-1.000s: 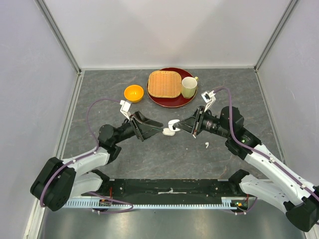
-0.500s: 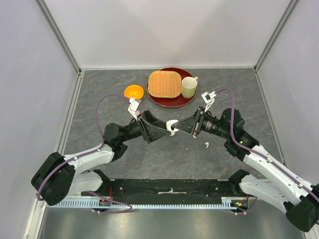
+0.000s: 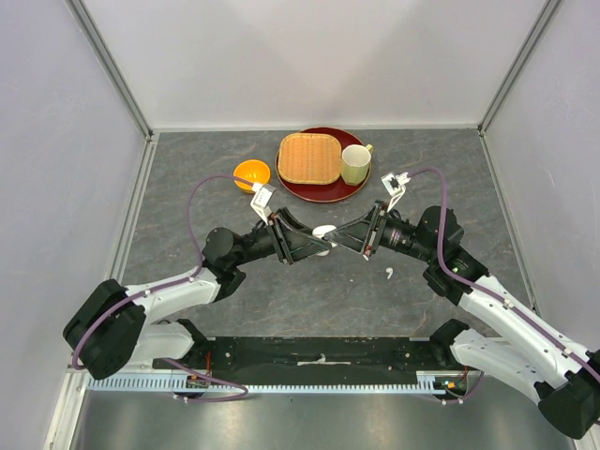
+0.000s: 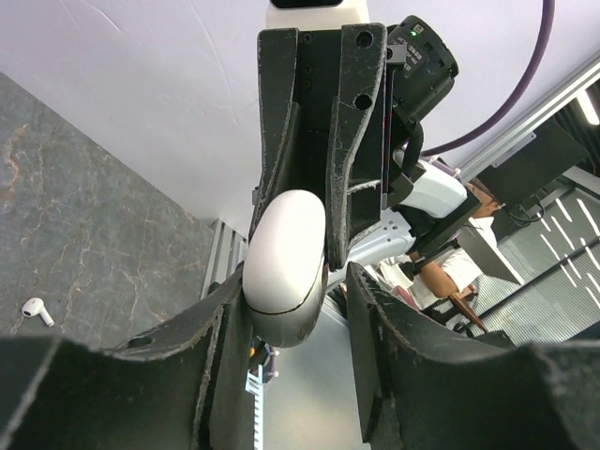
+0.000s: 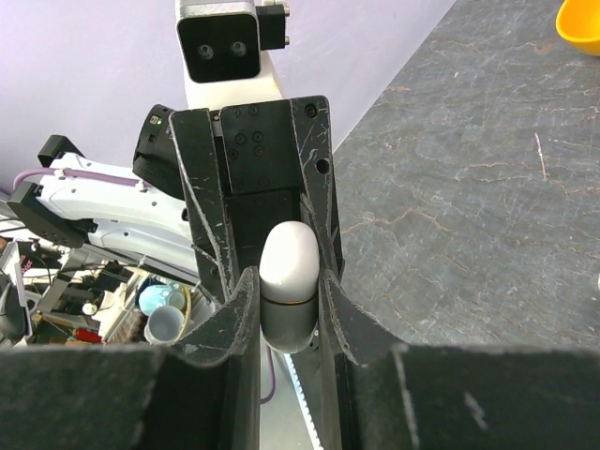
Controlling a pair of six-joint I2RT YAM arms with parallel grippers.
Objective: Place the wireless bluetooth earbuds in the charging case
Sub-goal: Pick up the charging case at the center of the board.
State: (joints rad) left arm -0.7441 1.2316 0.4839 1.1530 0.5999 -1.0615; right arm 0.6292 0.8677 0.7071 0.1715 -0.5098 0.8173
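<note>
One white case (image 3: 323, 232) hangs clamped in the right jaws, probably so the left jaws, around its other end with grip unclear, can take it over.

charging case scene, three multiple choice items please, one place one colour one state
1. Where does the loose earbud lie? A left of both arms; B on the table beside the right arm; C against the far wall.
2. What colour is the bowl? A orange; B blue; C green.
3. What is the right gripper doing? A wide open, empty; B lying on the table; C shut on the charging case.
Key: 1 B, a white speck by that arm; 2 A, plainly orange; 3 C, it clamps the case.
</note>
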